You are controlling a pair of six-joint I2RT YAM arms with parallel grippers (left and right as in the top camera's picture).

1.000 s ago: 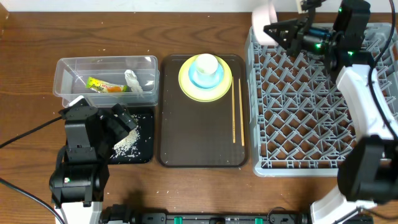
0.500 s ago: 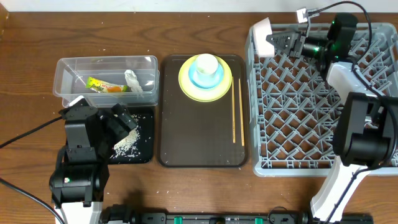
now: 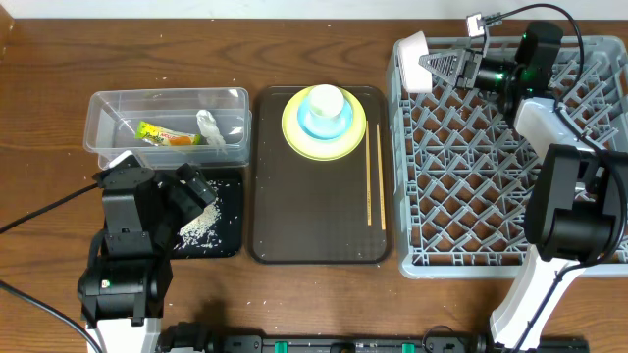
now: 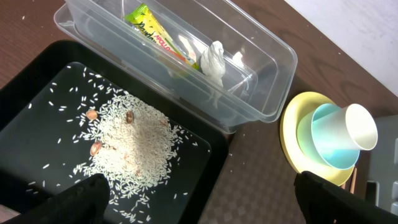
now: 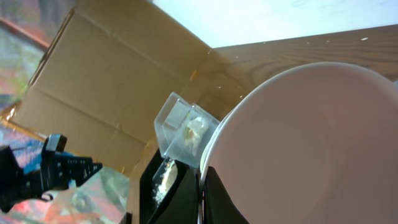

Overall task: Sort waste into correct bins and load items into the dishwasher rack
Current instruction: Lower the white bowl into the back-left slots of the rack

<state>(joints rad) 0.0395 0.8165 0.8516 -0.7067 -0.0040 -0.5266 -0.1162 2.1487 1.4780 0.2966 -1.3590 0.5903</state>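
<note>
My right gripper (image 3: pixel 435 67) is shut on the rim of the white bowl (image 3: pixel 413 46), which is tipped on edge at the far left corner of the grey dishwasher rack (image 3: pixel 491 186). In the right wrist view both fingers (image 5: pixel 186 196) pinch the rim of the white bowl (image 5: pixel 311 143). My left gripper (image 4: pixel 205 208) hangs open and empty over the black tray (image 3: pixel 228 233) with rice (image 4: pixel 127 140). The clear tub (image 3: pixel 103 118) holds the wrapper (image 3: pixel 165 135) and tissue (image 3: pixel 209 126). A white cup (image 3: pixel 327 100) sits in the light blue bowl (image 3: pixel 316 126) on the yellow plate (image 3: pixel 324 145). The chopsticks (image 3: pixel 373 181) lie beside them.
The plate stack and chopsticks rest on a dark brown serving tray (image 3: pixel 314 216) between the bins and the rack. A cardboard box (image 5: pixel 106 81) stands beyond the table in the right wrist view. Cables trail from the left arm's base at the front edge.
The right arm has swung and brought the white bowl down to the rack's far left corner. The left arm has stayed still.
</note>
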